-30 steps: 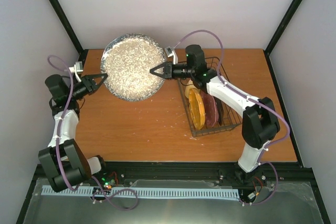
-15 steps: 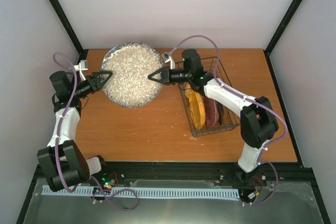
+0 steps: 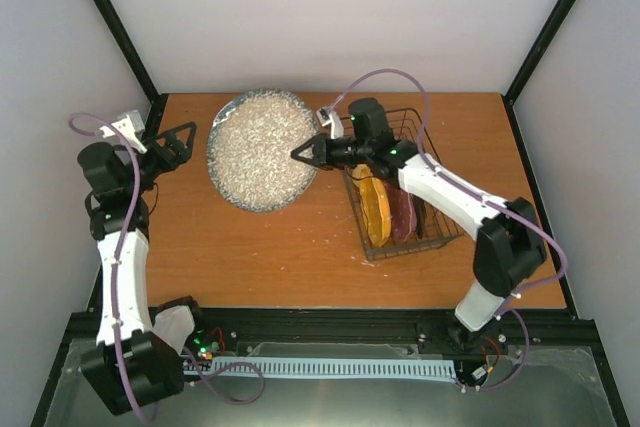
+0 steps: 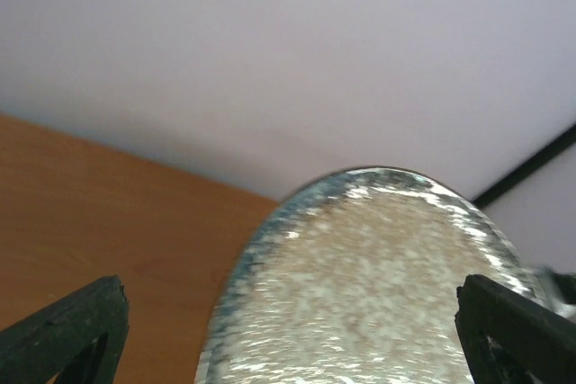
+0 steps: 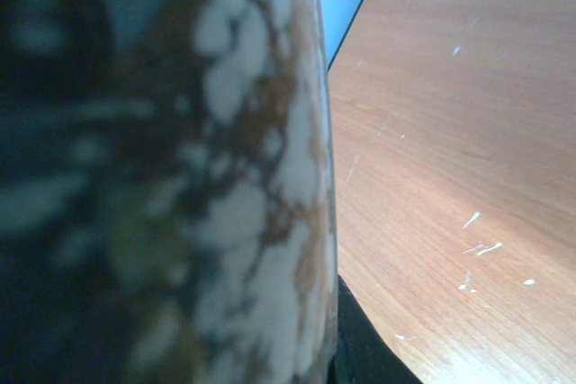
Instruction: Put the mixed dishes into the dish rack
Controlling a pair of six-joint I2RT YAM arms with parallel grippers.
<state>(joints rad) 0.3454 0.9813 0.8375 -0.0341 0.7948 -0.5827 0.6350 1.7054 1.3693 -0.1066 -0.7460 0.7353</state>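
The large grey speckled plate hangs tilted above the back of the table, left of the dish rack. My right gripper is shut on the plate's right rim. In the right wrist view the rim fills the left side, with one dark finger behind it. My left gripper stands open a short way left of the plate, not touching it. In the left wrist view the plate lies ahead between wide-spread fingers. An orange-yellow plate and a maroon-pink plate stand on edge in the rack.
The rack sits at the back right of the wooden table. White walls and black frame posts close in the back and sides. Both arms' cables loop above them.
My left gripper has opened, let go of the grey plate and drawn back to the left. The right gripper, still holding the plate, has carried it slightly nearer and to the right.
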